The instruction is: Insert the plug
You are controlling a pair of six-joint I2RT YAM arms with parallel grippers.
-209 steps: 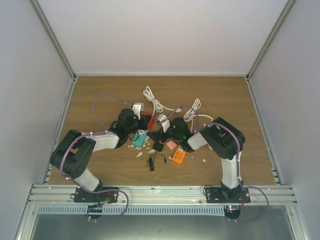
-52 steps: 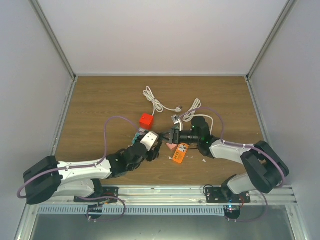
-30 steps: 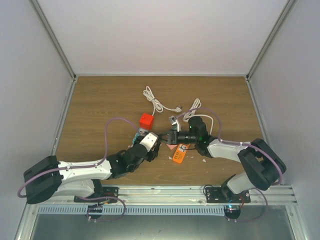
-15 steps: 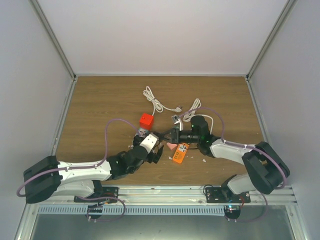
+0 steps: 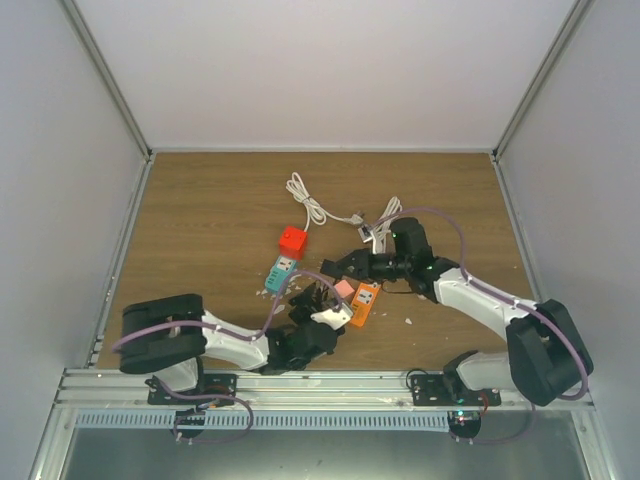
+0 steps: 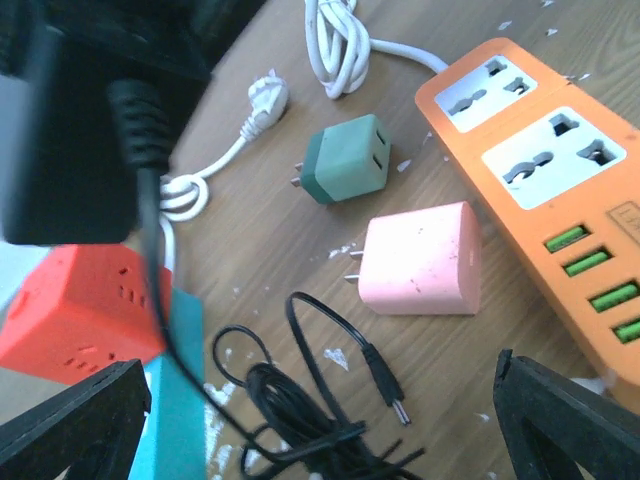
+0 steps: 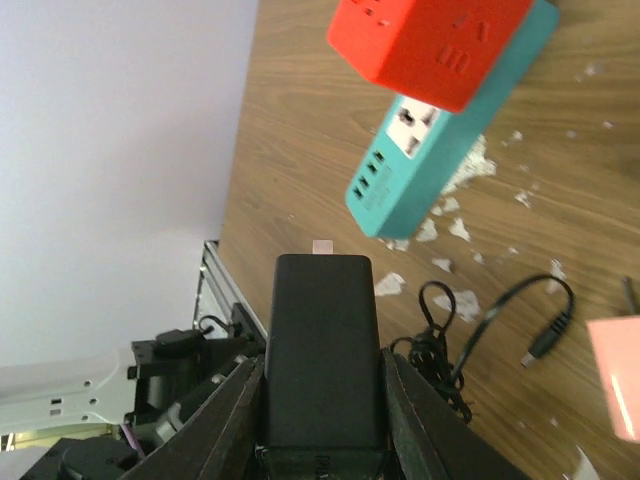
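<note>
Both arms low, plug in pincer

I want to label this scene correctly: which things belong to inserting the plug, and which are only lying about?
Job: black adapter in the right pincer; teal power strip, probably, since the prong points toward it.
Lying about: orange power strip, red cube socket, pink charger, green charger, black cable, white cables.

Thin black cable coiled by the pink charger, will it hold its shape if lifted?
Probably floppy: the thin black cable lies in loose, uneven loops on the wooden table, so it would likely sag and uncoil. It looks light, and its free plug end near the pink square charger may dangle or snag.
</note>
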